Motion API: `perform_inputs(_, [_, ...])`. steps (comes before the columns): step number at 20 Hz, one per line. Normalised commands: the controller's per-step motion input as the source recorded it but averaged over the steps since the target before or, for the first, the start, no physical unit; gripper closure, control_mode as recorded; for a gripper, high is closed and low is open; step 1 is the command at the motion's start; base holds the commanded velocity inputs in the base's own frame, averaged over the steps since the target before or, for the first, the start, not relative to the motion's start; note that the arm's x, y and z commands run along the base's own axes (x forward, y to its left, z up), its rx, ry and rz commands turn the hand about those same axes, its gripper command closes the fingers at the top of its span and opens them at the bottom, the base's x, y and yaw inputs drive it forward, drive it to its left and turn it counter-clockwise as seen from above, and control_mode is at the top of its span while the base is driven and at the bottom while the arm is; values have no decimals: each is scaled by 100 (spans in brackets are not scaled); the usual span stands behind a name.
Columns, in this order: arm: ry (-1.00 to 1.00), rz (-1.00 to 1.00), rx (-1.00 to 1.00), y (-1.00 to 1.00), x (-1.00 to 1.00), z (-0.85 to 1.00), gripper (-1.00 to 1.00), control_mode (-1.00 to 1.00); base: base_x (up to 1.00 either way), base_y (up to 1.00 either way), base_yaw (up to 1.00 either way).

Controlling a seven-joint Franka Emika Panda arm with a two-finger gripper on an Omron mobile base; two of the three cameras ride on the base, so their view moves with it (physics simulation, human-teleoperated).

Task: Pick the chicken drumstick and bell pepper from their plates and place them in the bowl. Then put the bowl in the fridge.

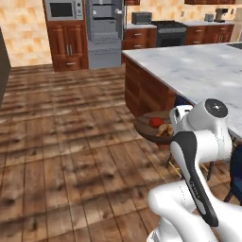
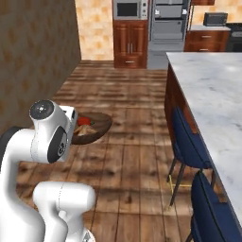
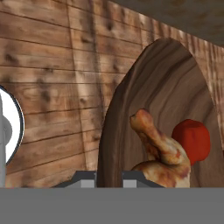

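Observation:
My gripper (image 3: pixel 108 178) is shut on the near rim of the dark wooden bowl (image 3: pixel 166 92) and holds it in the air over the plank floor. The golden-brown chicken drumstick (image 3: pixel 159 151) lies in the bowl, with the red bell pepper (image 3: pixel 192 140) beside it. From the base, the bowl (image 1: pixel 147 126) (image 2: pixel 99 124) shows just ahead of my white hand, carrying the pepper (image 1: pixel 154 122) (image 2: pixel 84 121) and the drumstick (image 1: pixel 165 130) (image 2: pixel 86 132). The grey fridge (image 1: pixel 104 35) (image 2: pixel 168 28) stands far across the room. The plates are out of view.
A marble-topped island (image 1: pixel 198 66) (image 2: pixel 212 94) runs along the right, with blue chairs (image 2: pixel 189 142) tucked against it. A tall brown wall (image 2: pixel 38 61) rises close on the left. A built-in microwave (image 1: pixel 61 9) sits left of the fridge. Open wooden floor (image 1: pixel 71 132) stretches ahead.

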Motion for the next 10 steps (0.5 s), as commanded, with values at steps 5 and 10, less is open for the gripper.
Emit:
perform_inputs(5, [0, 0, 0, 0, 0, 0, 100, 100, 89, 32, -5])
perform_inputs(10, [0, 0, 0, 0, 0, 0, 100, 100, 88, 33, -4])
